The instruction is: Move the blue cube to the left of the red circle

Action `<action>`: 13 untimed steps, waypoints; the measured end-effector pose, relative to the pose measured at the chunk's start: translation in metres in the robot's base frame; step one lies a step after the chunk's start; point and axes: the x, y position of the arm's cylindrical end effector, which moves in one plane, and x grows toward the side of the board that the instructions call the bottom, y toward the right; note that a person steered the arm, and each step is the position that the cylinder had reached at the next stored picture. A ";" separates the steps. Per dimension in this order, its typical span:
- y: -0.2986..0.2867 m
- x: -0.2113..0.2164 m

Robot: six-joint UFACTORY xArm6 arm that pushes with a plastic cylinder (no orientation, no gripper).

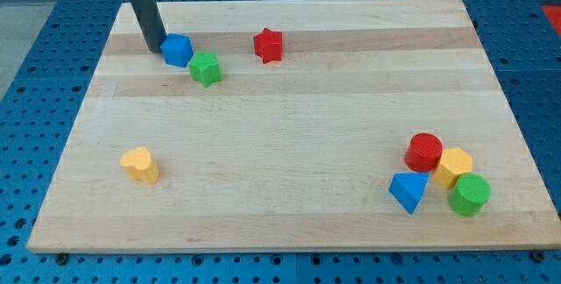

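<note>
The blue cube (177, 50) sits near the board's top left, touching a green star block (206, 68) on its lower right. My tip (154, 50) rests on the board just left of the blue cube, touching or almost touching it. The red circle, a red cylinder (424, 152), stands at the lower right in a cluster of blocks, far from the cube.
A red star block (268, 45) lies right of the blue cube at the top. Around the red cylinder are a blue triangular block (408, 190), a yellow block (453, 166) and a green cylinder (470, 195). A yellow block (140, 164) stands at the lower left. The wooden board (280, 117) ends at all sides.
</note>
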 end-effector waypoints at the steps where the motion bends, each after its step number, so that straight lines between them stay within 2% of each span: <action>1: 0.012 0.009; 5: 0.088 0.040; 6: 0.091 0.040; 8: 0.138 0.056; 10: 0.154 0.059; 13: 0.246 0.059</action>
